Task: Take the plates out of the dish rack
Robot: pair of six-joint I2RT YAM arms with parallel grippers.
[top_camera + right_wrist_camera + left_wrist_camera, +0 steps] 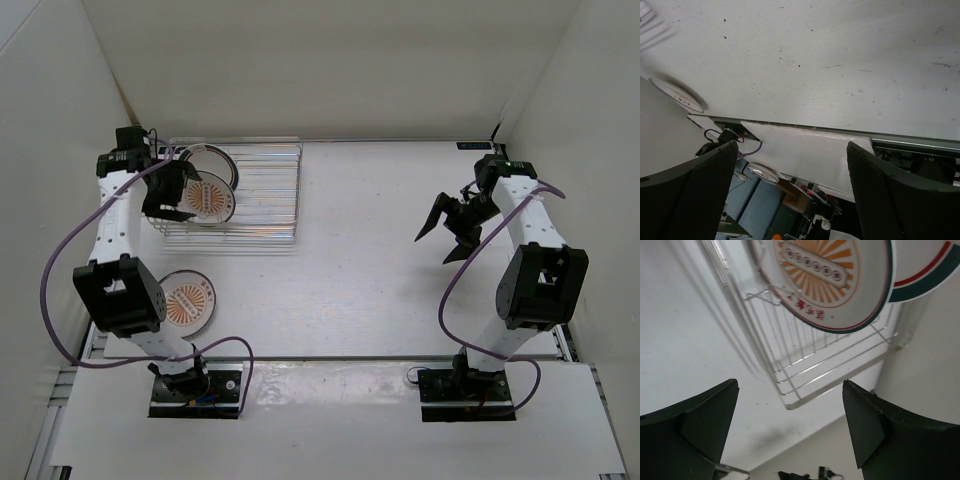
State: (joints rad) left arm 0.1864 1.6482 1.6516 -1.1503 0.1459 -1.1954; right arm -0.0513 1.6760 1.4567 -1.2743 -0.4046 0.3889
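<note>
Hovering over the 9 o'clock end of the dish rack (pixel 262 190) in the top view, the left gripper (pixel 168 212) has its fingers spread apart with nothing between them. The left wrist view shows the same gap (pixel 790 430), with only bare table and the rack's wire (pixel 830 360) inside it.

From that gripper in the top view, the first sunburst plate (pixel 213 195) lies just beside it at about 2 o'clock, leaning inside the rack and not touched by either finger. The ringed-rim plate (pixel 212 160) sits behind it at about 1 o'clock, also in the rack. In the left wrist view the first sunburst plate (pixel 830 275) fills 12 o'clock above the gap and overlaps the ringed-rim plate (pixel 935 270) at 2 o'clock.

The second sunburst plate (pixel 190 300) lies flat on the table (pixel 380 280) at 6 o'clock from the left gripper, well apart from it and outside the rack, partly covered by the left arm's elbow.

The right gripper (pixel 443 238) hangs over bare table at the 3 o'clock side, far from the rack, fingers wide apart (pixel 792 195) and empty.

Count: three plates, two with the orange sunburst and one ringed; two in the rack, one on the table. One rack. Two grippers.
</note>
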